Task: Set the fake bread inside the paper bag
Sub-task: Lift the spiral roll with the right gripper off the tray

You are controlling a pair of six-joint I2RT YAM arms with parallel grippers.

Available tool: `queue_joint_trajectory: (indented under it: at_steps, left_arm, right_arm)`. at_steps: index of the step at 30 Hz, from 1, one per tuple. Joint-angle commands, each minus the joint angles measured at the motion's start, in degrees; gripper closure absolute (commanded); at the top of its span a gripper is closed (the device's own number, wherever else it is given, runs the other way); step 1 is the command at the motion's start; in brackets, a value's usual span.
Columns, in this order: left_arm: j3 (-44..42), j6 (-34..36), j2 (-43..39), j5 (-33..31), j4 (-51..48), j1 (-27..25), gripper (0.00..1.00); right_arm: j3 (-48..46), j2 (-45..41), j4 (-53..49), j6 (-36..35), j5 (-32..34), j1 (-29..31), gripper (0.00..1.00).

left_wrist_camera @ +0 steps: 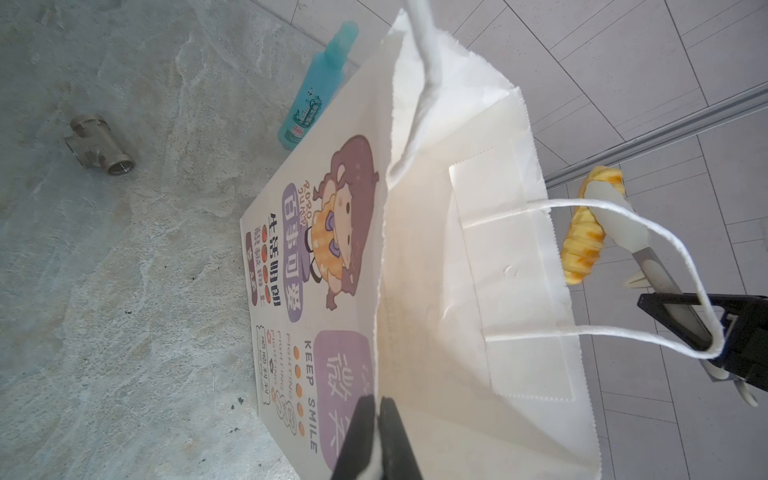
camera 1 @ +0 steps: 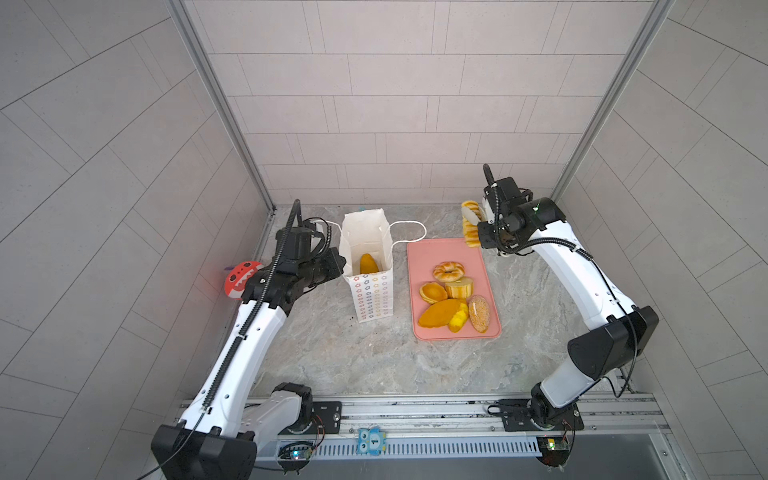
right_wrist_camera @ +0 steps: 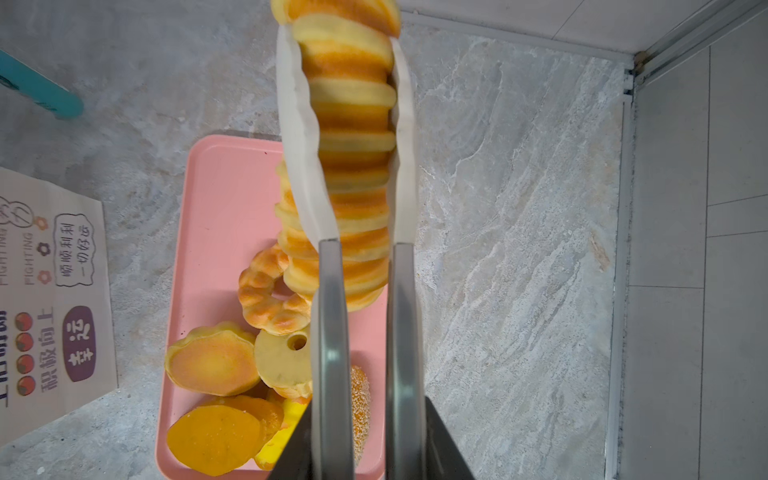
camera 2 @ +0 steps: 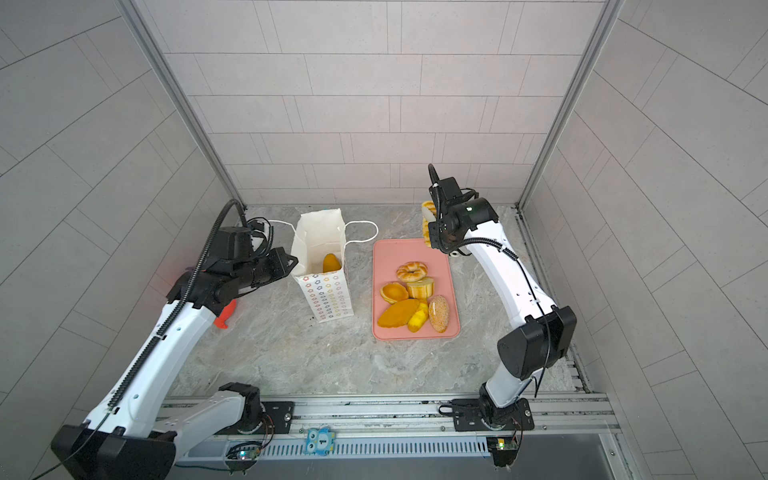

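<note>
The white paper bag (camera 1: 372, 299) (camera 2: 328, 299) stands upright and open left of the pink tray (camera 1: 424, 257). My left gripper (camera 1: 341, 266) (left_wrist_camera: 378, 409) is shut on the bag's left rim, one jaw on each side of the wall. One orange loaf (camera 1: 368, 264) (camera 2: 331, 263) lies inside the bag. My right gripper (camera 1: 471, 220) (right_wrist_camera: 340, 37) is shut on a ridged loaf (right_wrist_camera: 353, 124) (left_wrist_camera: 582, 245), held in the air over the tray's far right corner. Several more breads lie on the tray, among them a twisted ring (camera 1: 449, 271), a tart (camera 1: 432, 291) and a seeded bun (camera 1: 479, 313).
A teal bottle (left_wrist_camera: 320, 87) lies behind the bag by the back wall. A metal pipe fitting (left_wrist_camera: 99, 145) rests on the stone floor to the bag's left. A red toy (camera 1: 239, 279) sits under my left arm. Walls enclose three sides.
</note>
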Motion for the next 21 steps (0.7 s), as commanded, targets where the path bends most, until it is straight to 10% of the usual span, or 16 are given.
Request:
queue_joint_trajectory:
  at_steps: [1,21]
  left_arm:
    - [1.78,0.54,-0.87,-0.23,-0.42,0.13,0.93]
    - [1.14,0.63,-0.68,-0.69,-0.34,0.18,0.94]
  right_arm:
    - [0.41,-3.13,3.57,0.10,-1.52,0.01,0.68]
    - [2.76,-9.95,4.88,2.14,-7.86,0.02,0.69]
